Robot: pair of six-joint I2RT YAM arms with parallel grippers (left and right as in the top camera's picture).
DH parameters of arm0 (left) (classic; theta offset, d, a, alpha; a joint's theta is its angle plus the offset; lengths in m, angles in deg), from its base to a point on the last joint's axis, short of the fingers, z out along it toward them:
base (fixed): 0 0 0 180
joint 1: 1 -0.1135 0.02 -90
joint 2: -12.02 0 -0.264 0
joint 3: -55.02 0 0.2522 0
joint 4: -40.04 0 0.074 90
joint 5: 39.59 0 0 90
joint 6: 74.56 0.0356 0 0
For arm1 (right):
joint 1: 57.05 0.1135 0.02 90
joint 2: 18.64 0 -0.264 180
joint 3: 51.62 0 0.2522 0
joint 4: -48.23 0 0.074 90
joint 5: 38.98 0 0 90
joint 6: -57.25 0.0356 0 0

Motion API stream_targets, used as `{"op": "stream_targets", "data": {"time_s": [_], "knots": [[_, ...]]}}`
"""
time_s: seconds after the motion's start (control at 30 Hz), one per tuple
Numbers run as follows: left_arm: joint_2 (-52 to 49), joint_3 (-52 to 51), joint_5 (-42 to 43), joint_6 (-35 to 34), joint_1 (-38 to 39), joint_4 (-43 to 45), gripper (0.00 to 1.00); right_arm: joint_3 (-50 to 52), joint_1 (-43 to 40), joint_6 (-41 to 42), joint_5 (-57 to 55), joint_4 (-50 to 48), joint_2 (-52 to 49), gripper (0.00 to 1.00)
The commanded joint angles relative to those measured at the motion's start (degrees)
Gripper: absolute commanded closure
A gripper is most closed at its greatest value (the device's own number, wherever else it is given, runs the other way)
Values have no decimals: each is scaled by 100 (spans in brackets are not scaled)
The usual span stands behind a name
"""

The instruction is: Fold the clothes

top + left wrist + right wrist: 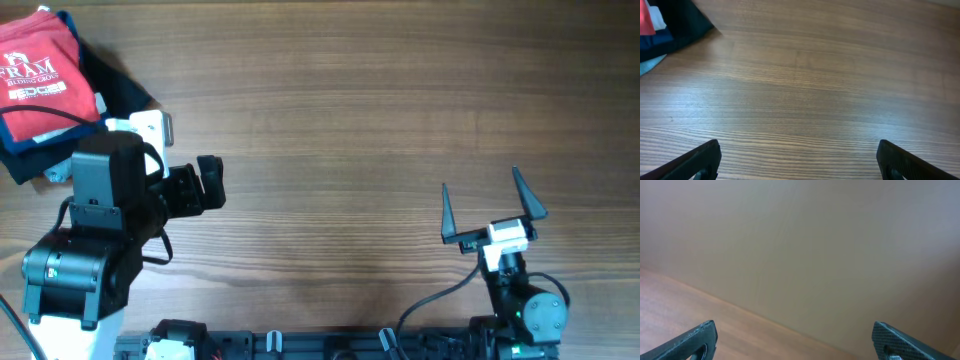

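The red T-shirt lies folded in the upper left corner of the overhead view, cut off by the frame's left edge. White print runs across it. The largest line seems to read "FRAM" and a bolder line lower down looks like "EDGE". The small lines between and below them are too fine to make out. The shirt rests on top of navy clothes, which stick out past it toward the right and along its lower edge. A small white patch of fabric shows at the shirt's lower right corner, and what it belongs to cannot be told.

The left end effector sits at centre left of the overhead view, below and to the right of the pile and apart from it. In its wrist view the end effector has its fingers spread wide at the two bottom corners. Only bare wooden surface lies between them, and they hold nothing. Only a red sliver of the shirt shows at that view's upper left edge, beside the navy cloth.

The right end effector stands at lower right of the overhead view, far from the clothes. Its fingers are fully apart, empty and clear of everything. Its wrist view shows mostly a pale, blurred wall with a strip of wood at lower left.
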Motion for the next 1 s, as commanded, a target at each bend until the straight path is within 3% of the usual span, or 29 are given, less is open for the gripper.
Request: {"op": "stream_targets", "data": {"time_s": [0.0, 0.27, 0.43, 0.63, 0.97], "knots": [[0, -17, -79, -55, 37, 15, 0, 55, -33, 111, -216, 59, 94, 0], [0, -17, -81, -55, 37, 13, 0, 55, -33, 649, -437, 1655, 94, 0], [0, -17, -79, -55, 37, 13, 0, 55, -33, 745, -573, 1657, 94, 0], [0, -17, -79, -55, 37, 13, 0, 55, -138, 1937, -1069, 1633, 94, 0], [0, -17, -79, -55, 37, 13, 0, 55, -162, 1912, -1176, 1617, 87, 0]]}}
